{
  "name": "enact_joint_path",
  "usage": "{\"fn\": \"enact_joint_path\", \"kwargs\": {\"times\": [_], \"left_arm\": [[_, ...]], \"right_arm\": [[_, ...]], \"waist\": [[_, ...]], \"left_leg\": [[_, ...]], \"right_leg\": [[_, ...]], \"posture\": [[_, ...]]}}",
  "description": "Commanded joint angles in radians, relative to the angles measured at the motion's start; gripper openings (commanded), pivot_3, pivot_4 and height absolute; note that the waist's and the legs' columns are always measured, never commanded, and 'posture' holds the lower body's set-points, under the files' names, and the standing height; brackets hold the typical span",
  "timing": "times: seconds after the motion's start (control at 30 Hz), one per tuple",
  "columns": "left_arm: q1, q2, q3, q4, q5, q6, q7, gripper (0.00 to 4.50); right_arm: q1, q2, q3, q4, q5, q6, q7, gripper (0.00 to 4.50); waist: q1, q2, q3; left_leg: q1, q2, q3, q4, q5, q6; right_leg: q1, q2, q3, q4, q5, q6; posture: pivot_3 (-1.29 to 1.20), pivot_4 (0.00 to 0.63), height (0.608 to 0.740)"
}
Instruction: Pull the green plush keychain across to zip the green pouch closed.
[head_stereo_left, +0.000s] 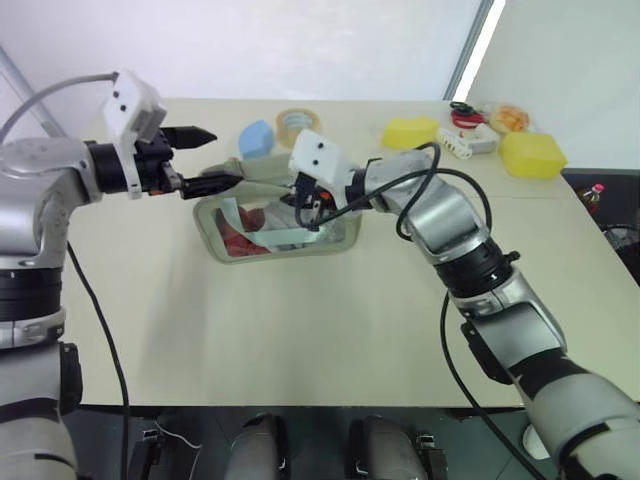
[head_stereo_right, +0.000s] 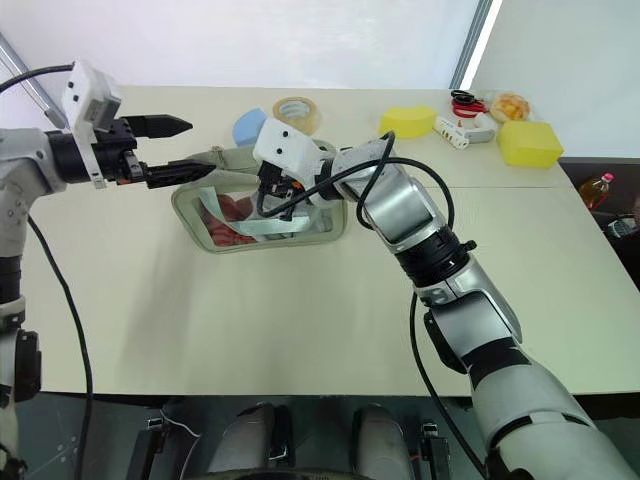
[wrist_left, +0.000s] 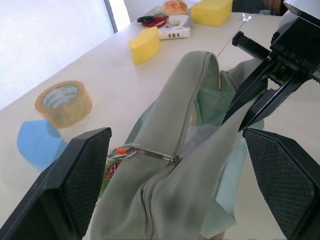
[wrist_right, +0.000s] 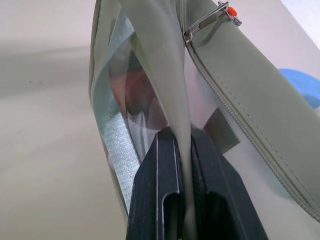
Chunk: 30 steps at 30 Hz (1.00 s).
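The green pouch (head_stereo_left: 280, 225) lies on the counter (head_stereo_left: 300, 330), near the middle, and it is the biggest thing there. Through its clear side you can see red and white things inside. The right tool (wrist_right: 182, 150) is clenched on the edge of the pouch. In the right wrist view a thin strip of the pouch cloth is pinched tight between its two black fingers (wrist_right: 157, 190).

The left tool (head_stereo_left: 205, 160) is released. Its two fingers stand wide apart at the left end of the pouch, one above the other, and they hold nothing.

The zipper pull (wrist_left: 150, 153) is a small silver piece on the zipper line, with a little orange bit on its ring. Behind it the zipper teeth are joined. Ahead of it the pouch gapes open. The green plush keychain is not clear enough to pick out.

Farther back on the counter there is a roll of tape (head_stereo_left: 298, 124), a blue thing (head_stereo_left: 256, 137) beside it, and two yellow sponge blocks (head_stereo_left: 532, 154) near the right corner.
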Motion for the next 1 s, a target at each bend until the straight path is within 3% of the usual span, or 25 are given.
{"fn": "enact_joint_path", "kwargs": {"times": [0.03,0.33,0.43,0.57,0.73,0.83,0.9,1.0], "left_arm": [[-0.028,0.0,0.002,0.004,-0.001,-0.029,-0.004,4.5],[-0.042,-0.017,-0.014,0.039,0.007,-0.057,-0.01,4.5],[-0.048,-0.016,-0.019,0.049,0.006,-0.063,-0.013,4.5],[-0.057,-0.007,-0.019,0.075,0.01,-0.074,-0.022,4.5],[-0.094,0.023,-0.016,0.162,0.046,-0.118,-0.031,4.5],[-0.123,0.071,-0.01,0.25,0.075,-0.156,-0.051,4.5],[-0.137,0.08,-0.014,0.302,0.092,-0.189,-0.056,4.5],[-0.168,0.057,-0.031,0.38,0.121,-0.239,-0.046,4.5]], "right_arm": [[-0.016,-0.011,-0.001,-0.046,-0.028,0.082,-0.044,0.05],[0.035,-0.009,-0.021,-0.106,-0.001,0.185,-0.107,0.05],[0.05,0.011,-0.044,-0.13,0.02,0.208,-0.129,1.05],[0.029,-0.013,-0.135,-0.164,0.048,0.19,-0.151,3.05],[0.05,-0.241,-0.202,-0.261,0.078,0.196,-0.059,3.05],[0.155,-0.433,-0.24,-0.324,0.123,0.151,0.063,3.05],[0.201,-0.465,-0.235,-0.347,0.139,0.135,0.079,3.05],[0.216,-0.396,-0.218,-0.317,0.138,0.125,0.021,3.05]], "waist": [[0.0,0.0,0.0],[0.003,0.0,0.0],[0.0,0.0,0.0],[-0.001,0.0,0.0],[0.009,0.0,0.0],[0.005,-0.001,0.0],[-0.001,0.0,0.0],[-0.016,0.0,0.0]], "left_leg": [[0.0,0.0,0.0,0.0,0.0,0.0],[0.0,0.0,0.0,0.0,0.0,0.0],[0.0,0.0,0.0,0.0,0.0,0.0],[0.0,0.0,0.0,0.0,0.0,0.0],[-0.001,-0.001,0.0,0.0,-0.001,0.001],[-0.001,-0.001,0.0,-0.001,-0.001,0.001],[0.0,-0.001,0.001,-0.001,-0.001,0.001],[0.002,0.0,0.002,-0.002,0.0,0.0]], "right_leg": [[0.0,0.0,0.0,0.0,0.0,0.0],[0.0,0.0,0.0,0.0,0.0,0.0],[0.0,0.0,0.0,0.0,0.0,0.0],[0.0,0.0,0.0,0.0,0.0,0.0],[0.0,0.0,0.0,-0.003,0.0,0.0],[0.0,0.0,0.0,-0.004,0.0,0.0],[0.0,0.0,0.0,-0.005,0.0,0.0],[0.0,0.0,0.0,-0.004,0.0,0.0]], "posture": [[0.0,0.15,0.74],[0.0,0.15,0.74],[0.0,0.15,0.74],[0.0,0.15,0.74],[0.0,0.15,0.74],[0.0,0.15,0.74],[0.0,0.15,0.74],[0.0,0.15,0.74]]}}
